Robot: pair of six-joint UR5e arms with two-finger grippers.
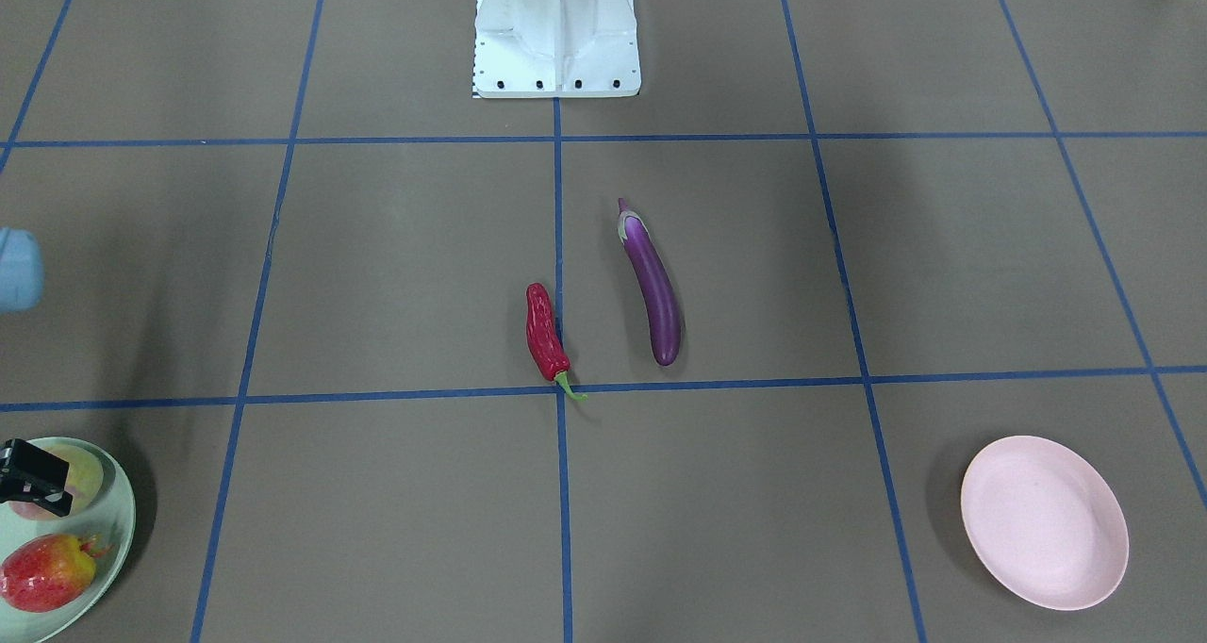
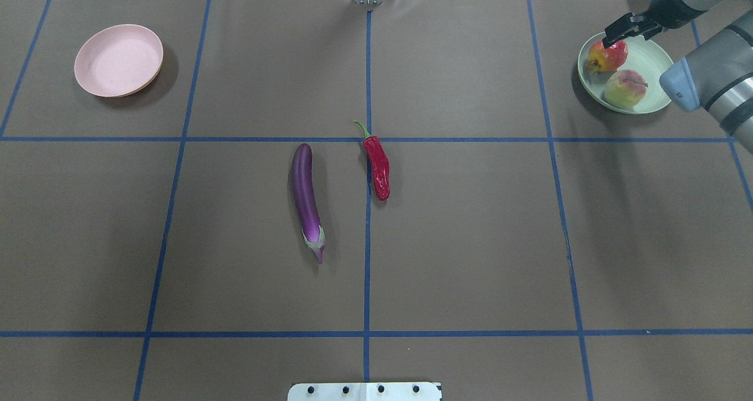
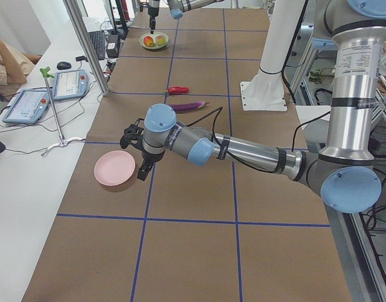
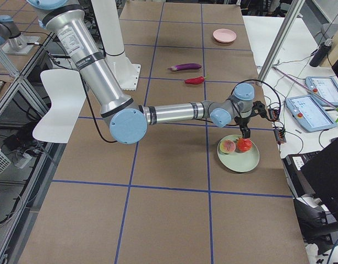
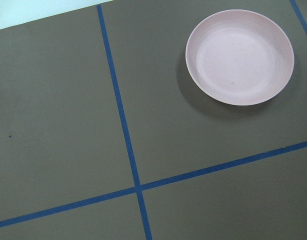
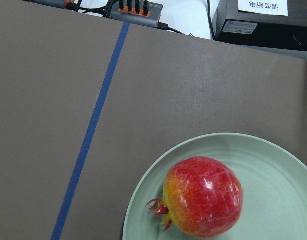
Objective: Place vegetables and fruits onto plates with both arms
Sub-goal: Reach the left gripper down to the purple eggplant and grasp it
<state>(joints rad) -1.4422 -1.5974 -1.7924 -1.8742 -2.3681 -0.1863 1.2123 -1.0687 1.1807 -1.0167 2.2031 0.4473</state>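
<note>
The purple eggplant (image 2: 307, 198) and the red chili pepper (image 2: 377, 164) lie side by side on the mat at the table's middle. The peach (image 2: 625, 88) and the red-orange fruit (image 2: 609, 55) rest on the mint green plate (image 2: 650, 60) at the far right. My right gripper (image 2: 623, 33) hovers just above the red-orange fruit, open and empty. The pink plate (image 2: 117, 60) at the far left is empty. My left gripper (image 3: 141, 171) hangs beside the pink plate (image 3: 114, 168), seen only in the exterior left view; it is open.
The white base block (image 2: 365, 391) stands at the near table edge. Blue tape lines divide the brown mat into squares. A power strip (image 6: 136, 7) and cables lie past the far edge. Tablets (image 3: 70, 85) sit on the side bench.
</note>
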